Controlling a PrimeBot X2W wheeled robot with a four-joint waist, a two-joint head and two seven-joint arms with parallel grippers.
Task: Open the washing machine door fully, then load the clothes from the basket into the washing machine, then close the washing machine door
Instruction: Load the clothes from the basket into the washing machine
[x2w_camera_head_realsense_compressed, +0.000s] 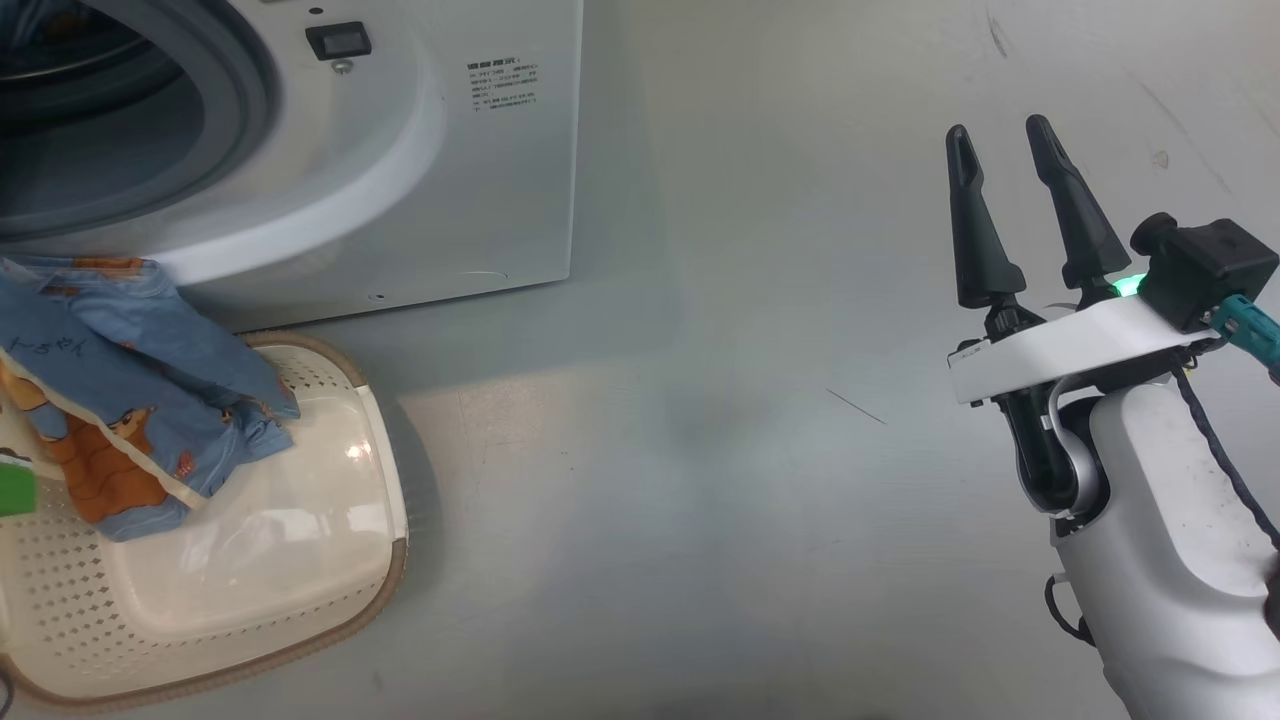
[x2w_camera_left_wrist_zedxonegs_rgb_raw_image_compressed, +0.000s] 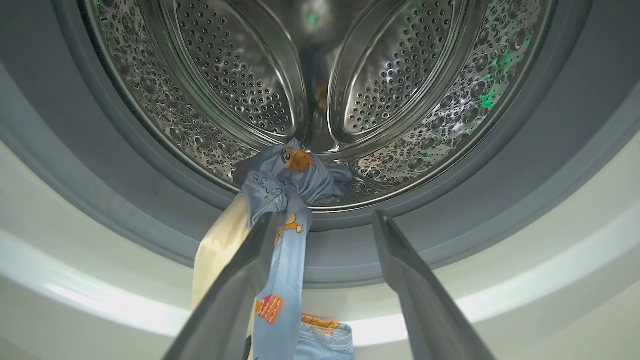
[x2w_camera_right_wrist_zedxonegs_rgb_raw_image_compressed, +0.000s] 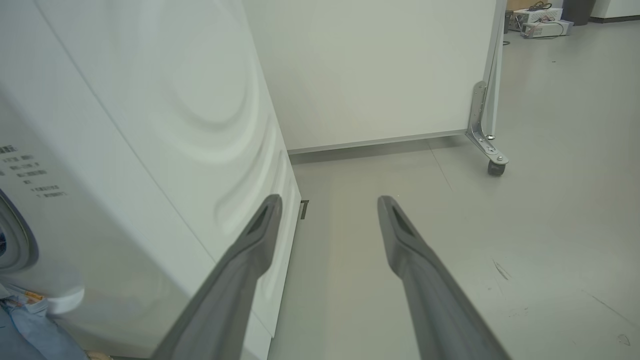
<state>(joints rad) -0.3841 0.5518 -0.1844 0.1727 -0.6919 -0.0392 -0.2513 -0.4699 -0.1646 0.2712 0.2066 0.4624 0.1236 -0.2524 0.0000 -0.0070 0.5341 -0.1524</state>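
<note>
Pale grey floor (x2w_camera_head_realsense_compressed: 700, 450) runs before the washing machine (x2w_camera_head_realsense_compressed: 450, 200). The clothes (x2w_camera_left_wrist_zedxonegs_rgb_raw_image_compressed: 290, 180) hang from its drum (x2w_camera_left_wrist_zedxonegs_rgb_raw_image_compressed: 400, 75) over the grey seal (x2w_camera_left_wrist_zedxonegs_rgb_raw_image_compressed: 125, 200), down over the basket (x2w_camera_head_realsense_compressed: 300, 560). The left gripper (x2w_camera_left_wrist_zedxonegs_rgb_raw_image_compressed: 325, 220) stands spread, cloth against one finger, nothing pinched. The right gripper (x2w_camera_head_realsense_compressed: 997, 127), spread and empty, hovers well aside.

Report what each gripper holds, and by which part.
Nothing is gripped. The left gripper is open; the clothes merely hang against one finger, their top bunched at the edge of the drum. The right gripper is open and empty.
</note>
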